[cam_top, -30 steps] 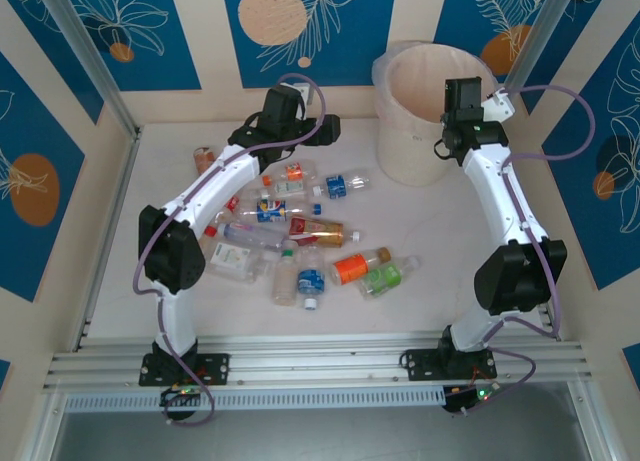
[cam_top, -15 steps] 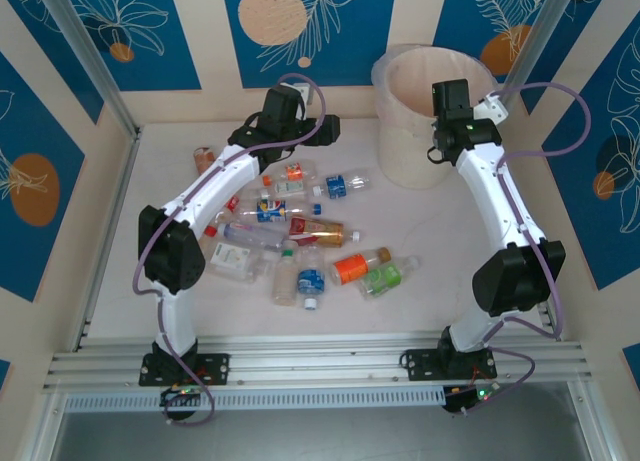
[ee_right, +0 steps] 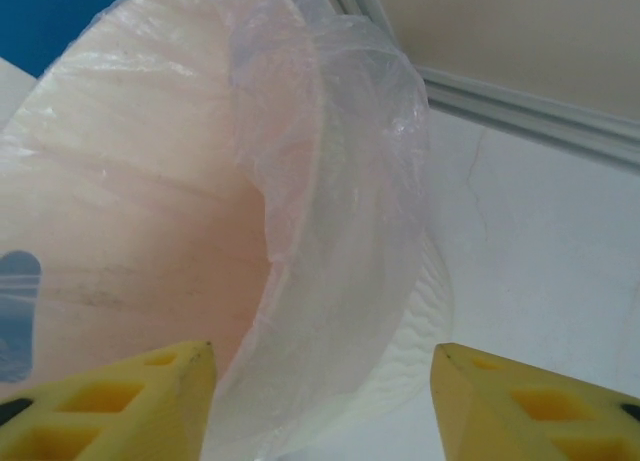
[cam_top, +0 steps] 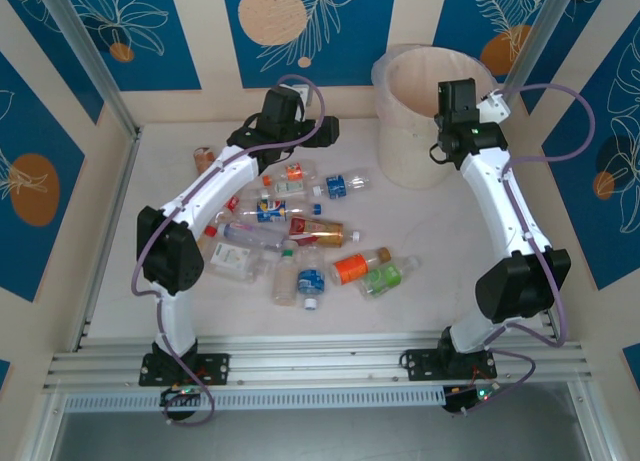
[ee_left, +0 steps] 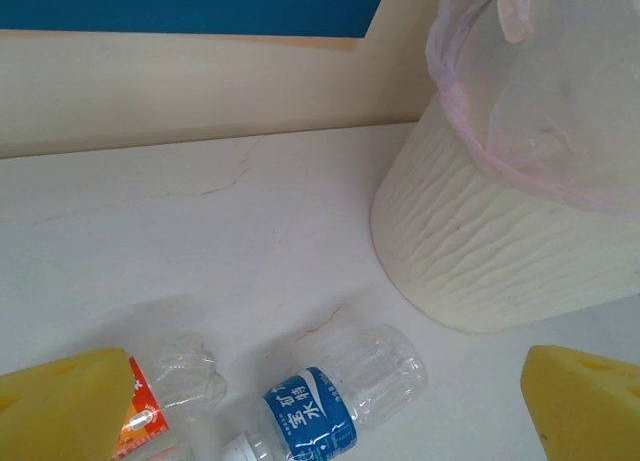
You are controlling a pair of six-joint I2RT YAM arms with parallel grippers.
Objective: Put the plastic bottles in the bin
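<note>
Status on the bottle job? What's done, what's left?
Done: nothing confirmable; no bottle can be made out inside the bin. In hand: nothing. The right gripper hangs open and empty over the bin rim; the left gripper is open above a blue-label bottle lying on the table. Left: about a dozen plastic bottles lie on the table, so nearly the whole job.

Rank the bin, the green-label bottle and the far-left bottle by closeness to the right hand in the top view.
1. Bin, back right; the right hand is over its rim.
2. Green-label bottle, toward the front, near the middle.
3. Far-left bottle, lying apart at the back left.
</note>
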